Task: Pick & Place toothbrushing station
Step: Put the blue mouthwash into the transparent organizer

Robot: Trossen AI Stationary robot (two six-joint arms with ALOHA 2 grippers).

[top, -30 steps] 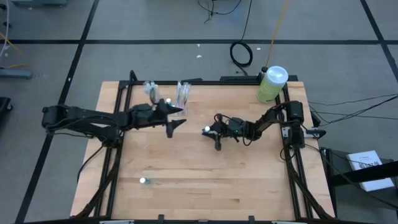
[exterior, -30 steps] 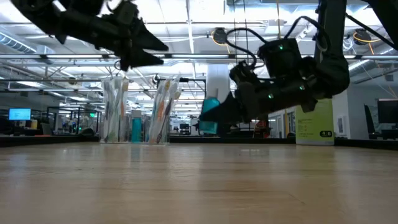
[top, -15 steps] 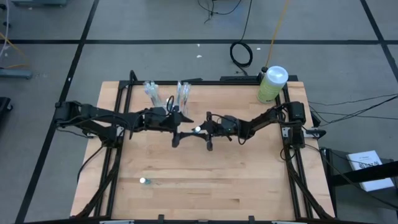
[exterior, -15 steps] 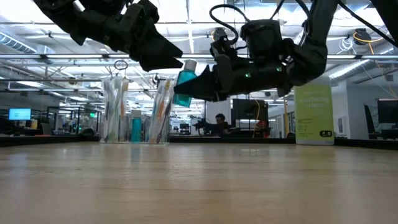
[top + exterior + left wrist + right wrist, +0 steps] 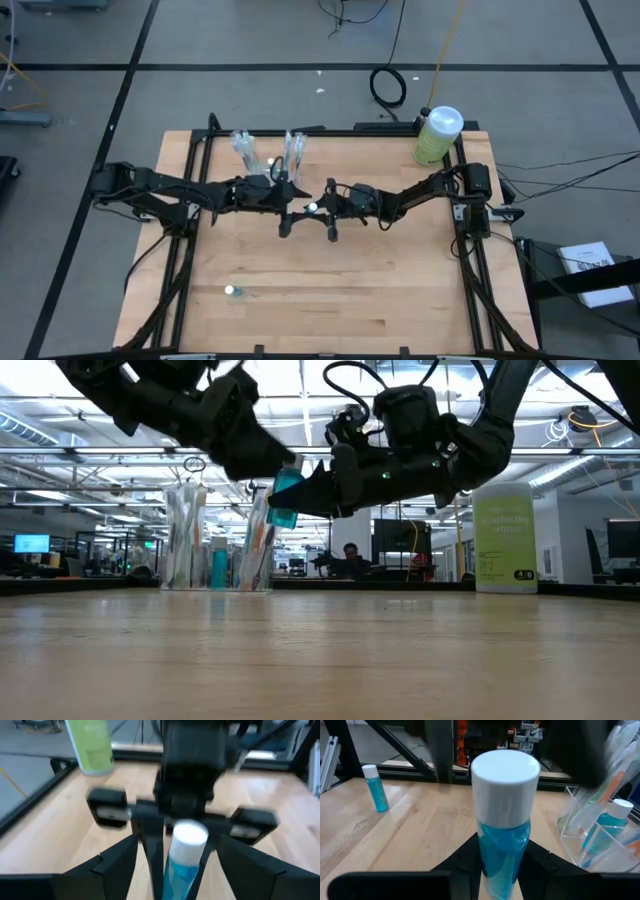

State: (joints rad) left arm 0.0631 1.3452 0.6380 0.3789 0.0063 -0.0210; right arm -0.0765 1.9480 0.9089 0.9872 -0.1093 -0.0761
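Your right jaws (image 5: 318, 208) are clenched on a small blue bottle (image 5: 504, 840) with a white cap, held in the air above the counter (image 5: 400, 290); your left jaws (image 5: 287, 208) are spread wide and point nose to nose at it, the cap sitting between the two left fingers (image 5: 117, 865) in the left wrist view. The station (image 5: 268, 150), two clear holders with brushes and another blue bottle inside, stands at about 11 o'clock from the meeting point, near the counter's back edge and close behind the left arm.

Risks, as you should weigh them:
- A handover looks likely. If the right lets go before the left has closed, the bottle will probably drop and roll.
- The two grippers are nearly touching. A little more advance and they could knock together and jolt the bottle loose.
- The bottle is smooth and round, so a grip taken only on the cap may slip.
- The left arm passes close by the station; a swing toward 12 o'clock could tip the light holders.

What you cannot see well:
- From above, the bottle shows only as a white dot, so the gap between the grippers is hard to judge.
- The right wrist view cuts off the bottle's base and shows the station only at its edge.
- A second small bottle (image 5: 230, 291) lies far off at 7 o'clock.
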